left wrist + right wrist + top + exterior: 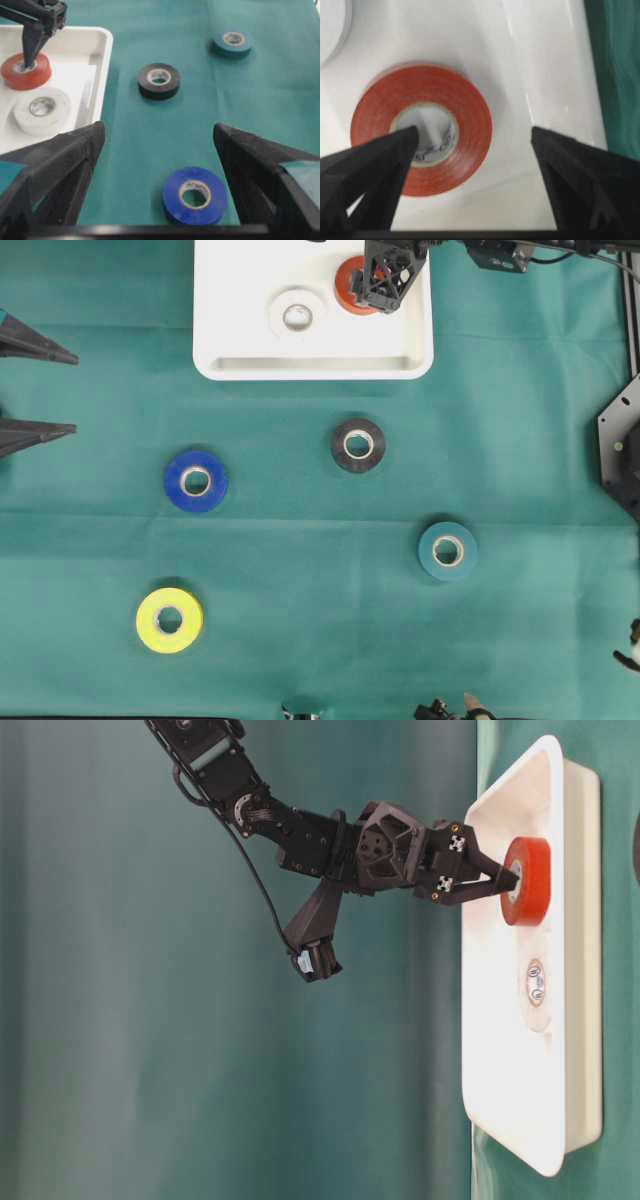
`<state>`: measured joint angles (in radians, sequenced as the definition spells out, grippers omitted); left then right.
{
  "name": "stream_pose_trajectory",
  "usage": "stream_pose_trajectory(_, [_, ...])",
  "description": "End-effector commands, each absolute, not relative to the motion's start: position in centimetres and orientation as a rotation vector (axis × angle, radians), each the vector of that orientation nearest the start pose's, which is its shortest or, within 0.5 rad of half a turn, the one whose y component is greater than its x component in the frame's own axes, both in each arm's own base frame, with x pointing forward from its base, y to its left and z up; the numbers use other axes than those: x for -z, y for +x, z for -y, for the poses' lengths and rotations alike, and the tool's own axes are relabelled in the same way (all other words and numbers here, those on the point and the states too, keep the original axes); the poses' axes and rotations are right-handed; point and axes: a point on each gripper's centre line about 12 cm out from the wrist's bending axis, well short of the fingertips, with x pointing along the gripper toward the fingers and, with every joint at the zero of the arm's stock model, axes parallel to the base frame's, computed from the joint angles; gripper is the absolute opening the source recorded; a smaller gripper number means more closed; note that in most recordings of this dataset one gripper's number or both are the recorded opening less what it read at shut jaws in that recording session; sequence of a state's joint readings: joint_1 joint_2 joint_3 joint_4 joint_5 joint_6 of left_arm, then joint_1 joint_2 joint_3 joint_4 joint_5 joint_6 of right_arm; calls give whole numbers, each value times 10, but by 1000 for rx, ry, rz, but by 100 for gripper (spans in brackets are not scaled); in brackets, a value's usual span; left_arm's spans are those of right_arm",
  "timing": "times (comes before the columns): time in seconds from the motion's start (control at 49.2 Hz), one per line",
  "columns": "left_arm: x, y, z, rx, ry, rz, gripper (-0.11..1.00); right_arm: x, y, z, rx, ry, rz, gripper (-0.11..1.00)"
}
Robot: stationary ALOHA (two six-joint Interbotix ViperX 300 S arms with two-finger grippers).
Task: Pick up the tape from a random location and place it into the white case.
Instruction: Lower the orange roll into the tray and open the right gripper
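The white case [250, 340] sits at the top middle of the green table. Inside it a red tape [350, 285] lies flat beside a white tape [297, 315]. My right gripper [388, 285] hovers low over the red tape [380, 115] and is open. One finger reaches into the roll's hole and the other stands wide of it over the case floor [545, 75]. From table level the right gripper [505, 880] tips touch the red tape [530, 880]. My left gripper [159, 135] is open and empty at the table's left, behind a blue tape [195, 195].
Loose rolls lie on the cloth: black tape [358, 445], blue tape [196, 481], teal tape [447, 551] and yellow tape [169, 620]. The left gripper [70, 390] points in from the left edge. A black mount [620, 445] stands at the right edge.
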<state>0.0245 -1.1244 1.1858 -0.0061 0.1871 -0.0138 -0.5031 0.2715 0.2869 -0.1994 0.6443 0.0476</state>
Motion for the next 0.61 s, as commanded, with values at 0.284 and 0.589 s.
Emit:
stream_pose_trajectory(0.284, [-268,172,-5,-29,-25,-236,97,-165,377,226,497,121,-1152,91])
stream_pose_trajectory(0.589, [-269,172,-4,-27,-24,-233,97,-222,362,220,531,121,-1135,91])
